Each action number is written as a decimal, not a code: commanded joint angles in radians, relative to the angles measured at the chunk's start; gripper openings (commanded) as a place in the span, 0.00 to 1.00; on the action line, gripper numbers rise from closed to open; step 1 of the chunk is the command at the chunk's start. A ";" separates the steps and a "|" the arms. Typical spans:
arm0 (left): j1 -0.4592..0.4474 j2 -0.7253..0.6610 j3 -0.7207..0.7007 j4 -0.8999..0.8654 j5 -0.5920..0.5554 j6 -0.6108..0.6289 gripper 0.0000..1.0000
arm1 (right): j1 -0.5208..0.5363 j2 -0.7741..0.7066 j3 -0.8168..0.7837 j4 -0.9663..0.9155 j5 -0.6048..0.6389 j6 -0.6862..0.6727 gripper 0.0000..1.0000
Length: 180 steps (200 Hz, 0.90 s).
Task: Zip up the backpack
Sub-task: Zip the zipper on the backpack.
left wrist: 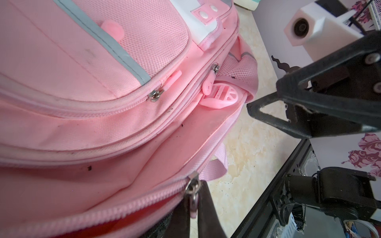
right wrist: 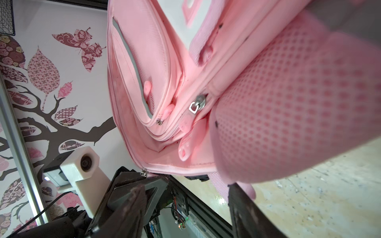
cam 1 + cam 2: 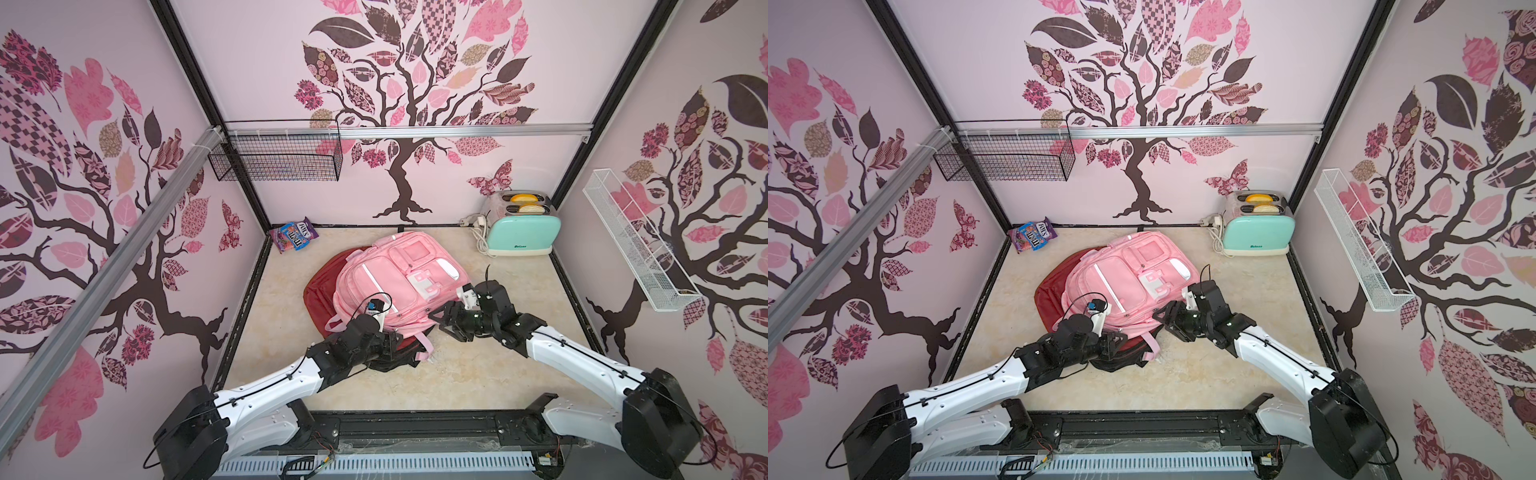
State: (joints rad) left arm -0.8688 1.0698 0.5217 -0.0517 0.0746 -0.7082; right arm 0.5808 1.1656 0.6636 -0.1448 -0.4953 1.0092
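A pink backpack point(image 3: 395, 282) point(image 3: 1125, 274) lies flat mid-table on top of a dark red bag point(image 3: 320, 286). My left gripper point(image 3: 390, 345) point(image 3: 1119, 338) point(image 1: 194, 197) is at its near edge, shut on a pink zipper pull point(image 1: 193, 203) below a metal slider point(image 1: 192, 185). Beyond the slider the main compartment gapes and red lining point(image 1: 165, 148) shows. My right gripper point(image 3: 439, 322) point(image 3: 1163, 324) point(image 2: 185, 202) is open at the pack's near right corner, beside the mesh side pocket point(image 2: 288, 103), holding nothing. A second slider point(image 2: 196, 105) sits next to that pocket.
A mint toaster point(image 3: 521, 230) with its cord stands at the back right. A candy bag point(image 3: 293, 235) leans in the back left corner. A black wire basket point(image 3: 278, 156) and a white wire rack point(image 3: 636, 241) hang on the walls. Pink straps point(image 3: 424, 345) trail toward me.
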 commanded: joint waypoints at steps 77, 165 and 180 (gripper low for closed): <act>-0.070 0.012 0.052 0.023 -0.026 0.013 0.00 | 0.110 -0.015 -0.107 0.209 0.122 0.204 0.65; -0.122 0.050 0.082 -0.012 -0.068 -0.004 0.00 | 0.113 0.119 -0.070 0.335 0.113 0.219 0.62; -0.124 0.038 0.090 -0.034 -0.077 0.000 0.00 | 0.114 0.150 -0.074 0.358 0.098 0.230 0.58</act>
State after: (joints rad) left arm -0.9798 1.1355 0.5701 -0.0685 -0.0010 -0.7116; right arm 0.6880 1.2781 0.5621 0.1532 -0.3882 1.2228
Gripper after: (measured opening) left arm 0.080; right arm 0.605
